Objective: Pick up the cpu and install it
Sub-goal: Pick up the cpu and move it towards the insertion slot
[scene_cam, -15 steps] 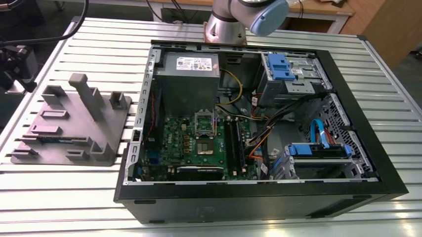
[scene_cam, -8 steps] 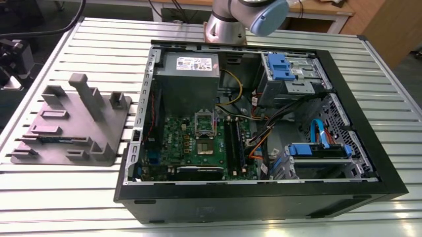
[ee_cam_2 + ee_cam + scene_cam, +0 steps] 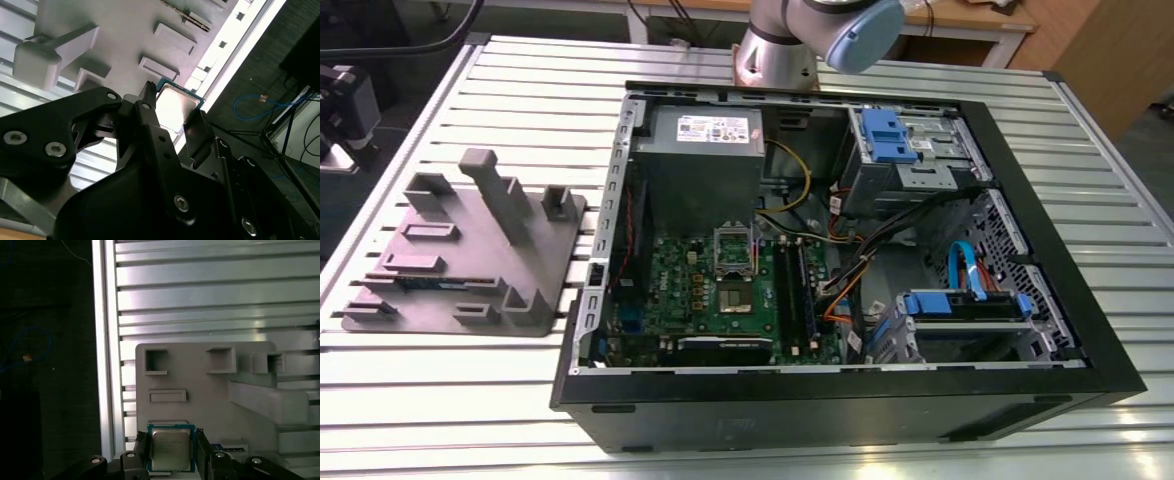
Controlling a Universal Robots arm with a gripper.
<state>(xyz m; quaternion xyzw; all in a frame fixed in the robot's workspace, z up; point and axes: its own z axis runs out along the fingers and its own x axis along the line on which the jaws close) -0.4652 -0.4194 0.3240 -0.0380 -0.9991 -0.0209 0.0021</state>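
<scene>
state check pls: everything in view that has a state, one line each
cpu: metal top up, between the fingers of the gripper, over the grey tray; lifted, not seated.
gripper: looks closed on two opposite edges of the cpu.
grey tray: flat on the slatted table.
computer case: on its side, side panel off, board exposed.

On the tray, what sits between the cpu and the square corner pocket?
In the first wrist view, a low rectangular block of the tray lies between the cpu and the square pocket.
</scene>
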